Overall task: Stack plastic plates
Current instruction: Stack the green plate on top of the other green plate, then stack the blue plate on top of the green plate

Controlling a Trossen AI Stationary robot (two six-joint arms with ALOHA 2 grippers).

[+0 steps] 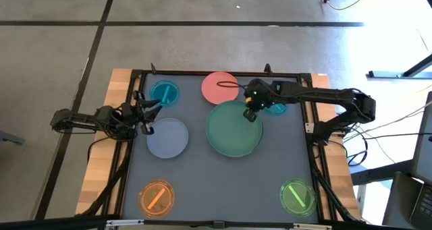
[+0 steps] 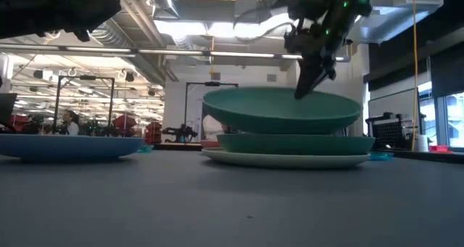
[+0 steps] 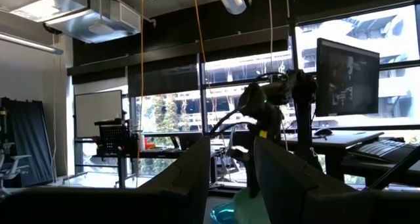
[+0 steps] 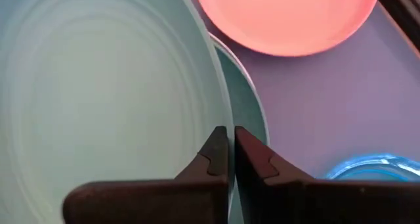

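Note:
My right gripper [image 1: 250, 113] is shut on the rim of a large green plate [image 1: 233, 127], which the low view shows raised over a second green plate [image 2: 293, 143] and a cream-white plate [image 2: 286, 159] stacked flat on the mat. The pink plate [image 1: 220, 86] lies toward the far edge. A small teal plate [image 1: 276, 109] lies under the right arm. My left gripper [image 1: 146, 115] hovers open at the table's left, between another small teal plate [image 1: 164, 92] and the grey-blue plate [image 1: 167, 137]. Orange [image 1: 156, 196] and lime green [image 1: 297, 196] plates lie near the front. My right gripper pinches the upper green plate's rim [image 4: 223, 119] on its far right side, one finger over the inner face and one outside the edge. The fingers [image 2: 304, 84] come down from above, slanting. The plate [image 2: 283, 108] sits tilted just over the stack; whether its underside touches, I cannot tell.
A black frame [image 1: 216, 73] borders the grey mat. Free mat lies in the middle front between the orange and lime green plates. The left wrist view looks level across the table at the right arm [image 3: 272, 106].

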